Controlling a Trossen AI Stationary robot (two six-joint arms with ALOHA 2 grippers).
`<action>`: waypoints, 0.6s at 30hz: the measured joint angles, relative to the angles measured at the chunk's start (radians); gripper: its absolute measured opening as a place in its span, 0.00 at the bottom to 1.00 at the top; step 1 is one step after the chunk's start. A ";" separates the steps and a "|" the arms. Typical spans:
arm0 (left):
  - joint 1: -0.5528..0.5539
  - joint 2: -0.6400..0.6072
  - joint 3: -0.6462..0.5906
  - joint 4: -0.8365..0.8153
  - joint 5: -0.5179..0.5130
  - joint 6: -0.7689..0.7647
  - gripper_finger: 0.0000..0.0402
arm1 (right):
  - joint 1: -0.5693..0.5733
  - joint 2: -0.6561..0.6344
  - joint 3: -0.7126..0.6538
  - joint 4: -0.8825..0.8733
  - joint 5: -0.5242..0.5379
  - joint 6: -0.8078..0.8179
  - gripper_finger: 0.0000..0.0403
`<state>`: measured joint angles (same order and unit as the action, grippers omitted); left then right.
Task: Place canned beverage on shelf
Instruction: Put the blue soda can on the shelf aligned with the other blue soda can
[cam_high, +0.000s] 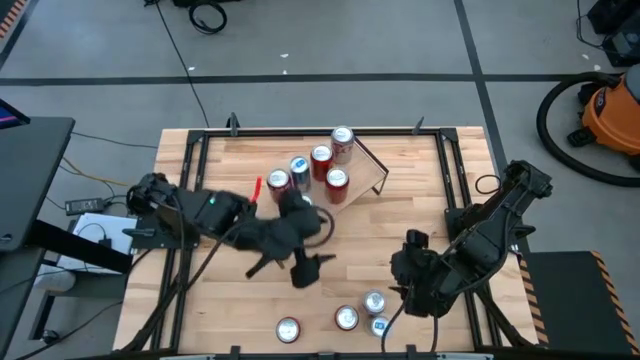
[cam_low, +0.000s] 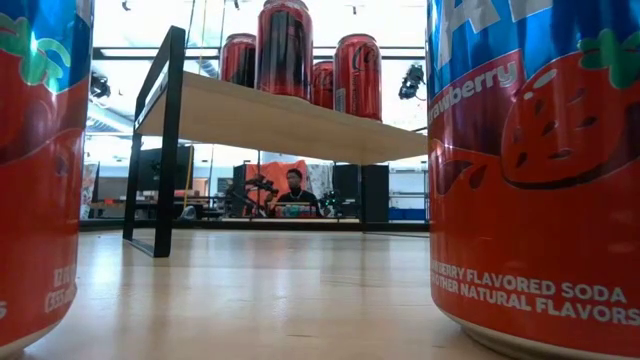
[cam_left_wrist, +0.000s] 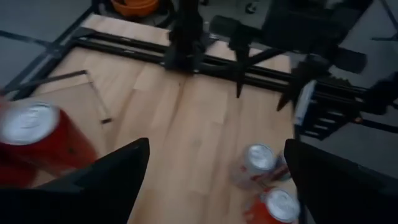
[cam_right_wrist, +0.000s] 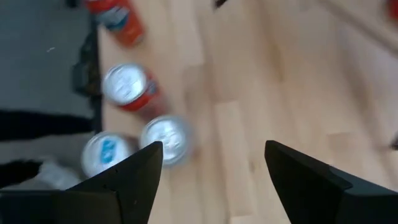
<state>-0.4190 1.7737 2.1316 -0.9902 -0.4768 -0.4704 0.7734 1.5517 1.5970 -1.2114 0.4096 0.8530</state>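
The shelf (cam_high: 352, 172), a light-wood board on black wire legs, stands at the table's far middle with several red cans (cam_high: 320, 158) upright on its top (cam_low: 290, 120). Several more cans (cam_high: 346, 318) stand upright on the tabletop near the front edge; two of them fill the sides of the low view (cam_low: 530, 170). My left gripper (cam_high: 290, 268) hovers open over the table's middle, in front of the shelf, with nothing between its fingers (cam_left_wrist: 217, 146). My right gripper (cam_high: 402, 268) is open above the near-right cans (cam_right_wrist: 165, 140), apart from them.
Black frame rails (cam_high: 455, 180) run along the table's sides and far edge. Bare wood lies between the shelf and the front cans. On the floor beyond the table are cables and an orange vacuum (cam_high: 610, 110). A person (cam_low: 293, 190) sits in the room behind.
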 joint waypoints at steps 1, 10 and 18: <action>-0.010 0.000 -0.012 0.011 0.000 -0.008 0.96 | 0.000 0.000 -0.006 0.017 -0.025 -0.009 0.72; -0.034 0.000 -0.045 -0.022 -0.002 -0.169 0.96 | 0.052 0.000 -0.038 0.225 -0.109 -0.037 0.72; -0.058 0.000 -0.045 -0.134 -0.001 -0.164 0.96 | 0.099 0.100 -0.014 0.244 -0.105 0.032 0.72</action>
<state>-0.4767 1.7737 2.0869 -1.1246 -0.4778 -0.6346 0.8722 1.6520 1.5825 -0.9674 0.3048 0.8852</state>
